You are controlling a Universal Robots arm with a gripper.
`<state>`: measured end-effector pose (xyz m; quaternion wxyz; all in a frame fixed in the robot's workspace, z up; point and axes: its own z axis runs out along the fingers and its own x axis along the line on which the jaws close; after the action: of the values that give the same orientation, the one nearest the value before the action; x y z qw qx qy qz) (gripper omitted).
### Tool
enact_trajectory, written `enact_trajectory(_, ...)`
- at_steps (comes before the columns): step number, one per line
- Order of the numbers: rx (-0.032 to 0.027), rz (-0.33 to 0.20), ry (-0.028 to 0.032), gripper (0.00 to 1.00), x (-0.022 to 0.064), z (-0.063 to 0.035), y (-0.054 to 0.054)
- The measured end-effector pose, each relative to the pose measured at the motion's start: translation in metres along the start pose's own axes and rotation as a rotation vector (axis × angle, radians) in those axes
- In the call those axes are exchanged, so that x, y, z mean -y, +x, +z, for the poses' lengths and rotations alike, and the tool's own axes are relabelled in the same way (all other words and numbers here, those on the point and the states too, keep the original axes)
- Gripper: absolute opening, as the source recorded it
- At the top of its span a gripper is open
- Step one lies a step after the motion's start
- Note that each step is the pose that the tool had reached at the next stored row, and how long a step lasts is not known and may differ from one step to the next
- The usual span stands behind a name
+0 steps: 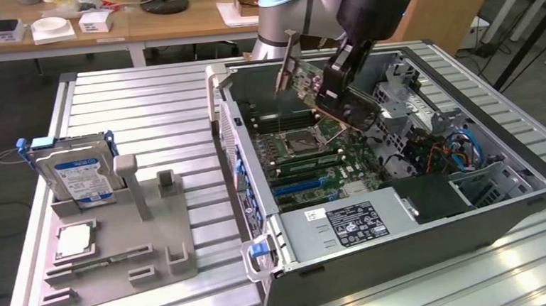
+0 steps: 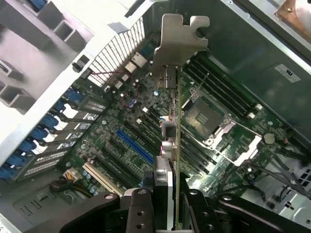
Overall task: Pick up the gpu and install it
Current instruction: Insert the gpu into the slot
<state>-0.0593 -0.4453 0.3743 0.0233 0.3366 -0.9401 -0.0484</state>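
Observation:
The gpu (image 1: 322,93), a thin dark green card with a metal end bracket, hangs tilted over the open computer case (image 1: 504,203), above the motherboard (image 1: 298,162). My gripper (image 1: 344,74) is shut on the card's upper edge. In the wrist view the gpu (image 2: 176,87) is edge-on, its bracket pointing away from the camera. There my gripper (image 2: 167,199) clamps it from both sides over the motherboard's expansion slots (image 2: 133,145). The card is clear of the board and touches no slot.
On the exterior view's left, a grey fixture (image 1: 156,252) holds a hard drive (image 1: 77,175) with a blue-white label, a CPU (image 1: 74,240) and a memory stick (image 1: 104,261). Inside the case are the power supply (image 1: 348,223), the CPU socket (image 2: 206,116) and cables (image 1: 454,152).

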Motion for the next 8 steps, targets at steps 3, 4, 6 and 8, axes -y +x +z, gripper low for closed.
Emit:
enact_trajectory(3,0.0233,-0.003,0.0193,0.28,-0.0001,0.0001,0.0002)
enact_trajectory(4,0.0298,-0.004,0.0247,0.28,-0.0002,0.0002,0.0002)
enact_trajectory(6,0.0406,-0.006,0.0337,0.28,-0.0002,0.0003,0.0003)
enact_trajectory(8,0.0498,-0.007,0.0416,0.28,-0.0003,0.0005,0.0003)
